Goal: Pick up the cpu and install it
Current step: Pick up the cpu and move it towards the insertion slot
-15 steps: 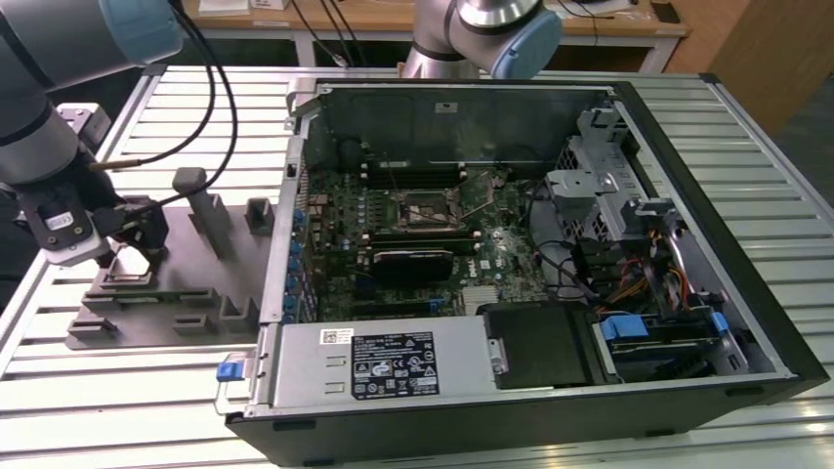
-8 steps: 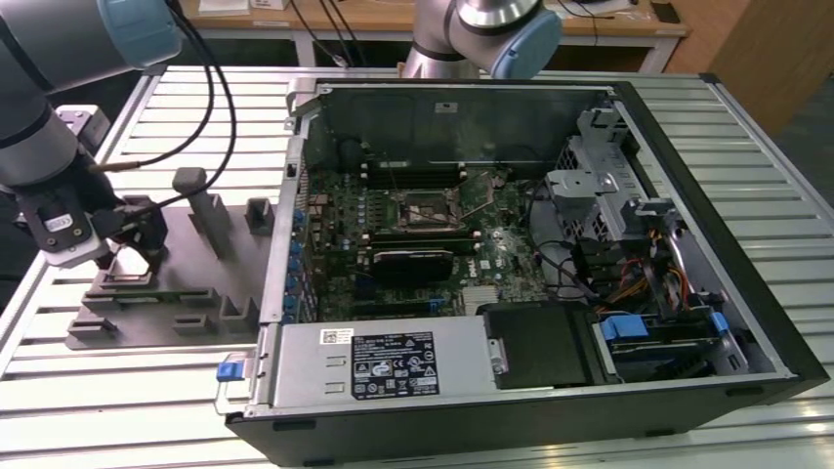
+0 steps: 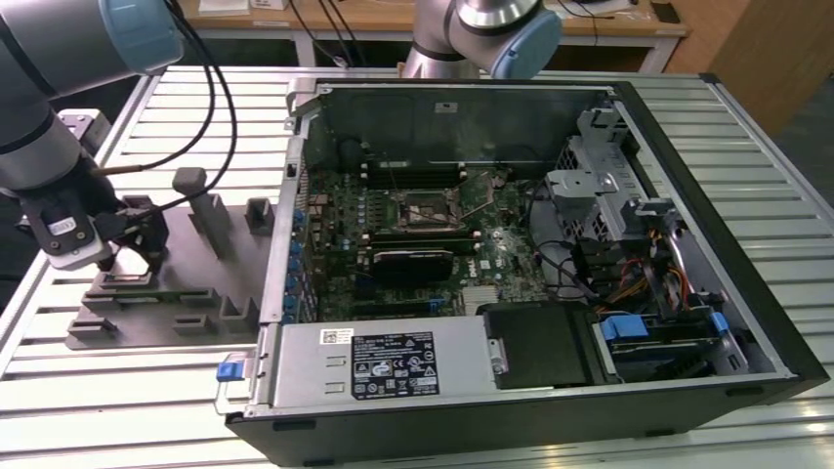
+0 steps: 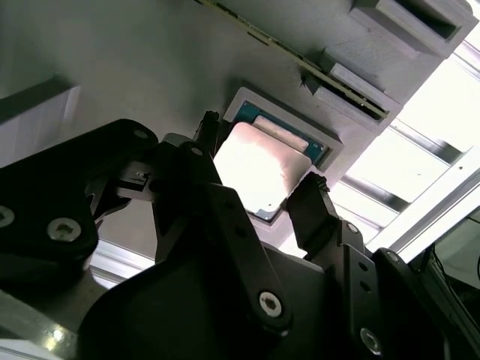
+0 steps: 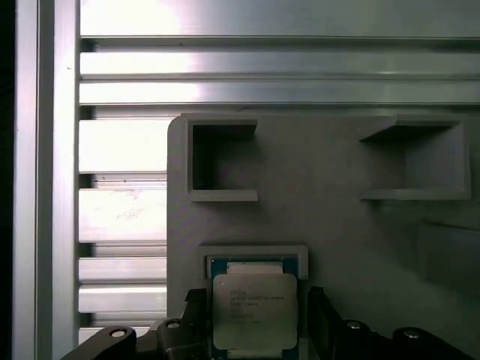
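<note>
In the fixture's (image 3: 156, 308) square recess, at the exterior view's left: cpu (image 5: 255, 311). Lies flat, silvery top up. Straddled by gripper (image 4: 260, 156), 2 fingers (image 4: 311, 206) apart, just beside its edges.

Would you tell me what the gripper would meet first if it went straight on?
Most likely the cpu lying between the gripper's open fingers, or the grey fixture around it; depth is unclear.
</note>
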You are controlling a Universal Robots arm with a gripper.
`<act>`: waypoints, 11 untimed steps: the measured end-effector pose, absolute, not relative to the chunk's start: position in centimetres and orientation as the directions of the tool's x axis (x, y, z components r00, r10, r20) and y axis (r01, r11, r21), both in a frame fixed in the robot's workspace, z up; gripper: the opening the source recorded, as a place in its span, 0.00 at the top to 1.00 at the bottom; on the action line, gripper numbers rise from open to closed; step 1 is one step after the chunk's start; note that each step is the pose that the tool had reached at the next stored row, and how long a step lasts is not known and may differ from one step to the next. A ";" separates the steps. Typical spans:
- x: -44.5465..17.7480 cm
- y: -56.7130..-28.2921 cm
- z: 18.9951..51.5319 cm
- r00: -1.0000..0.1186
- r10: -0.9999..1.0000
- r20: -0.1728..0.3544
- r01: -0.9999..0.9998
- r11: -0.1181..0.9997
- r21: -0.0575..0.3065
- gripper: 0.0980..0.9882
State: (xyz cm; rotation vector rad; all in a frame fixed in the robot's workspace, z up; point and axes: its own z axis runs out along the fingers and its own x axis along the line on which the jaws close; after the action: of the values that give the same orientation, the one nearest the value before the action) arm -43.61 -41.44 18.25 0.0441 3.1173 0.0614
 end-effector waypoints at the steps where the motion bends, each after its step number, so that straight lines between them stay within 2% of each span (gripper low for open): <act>1: -43.6 -41.4 18.2 -0.999 0.029 -0.023 0.028 0.999 0.040 0.38; 11: -43.6 -41.4 18.2 -0.999 0.029 -0.023 0.028 0.999 0.040 0.38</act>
State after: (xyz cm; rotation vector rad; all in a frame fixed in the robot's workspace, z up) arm -43.61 -41.44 18.17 0.0439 3.1175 0.0614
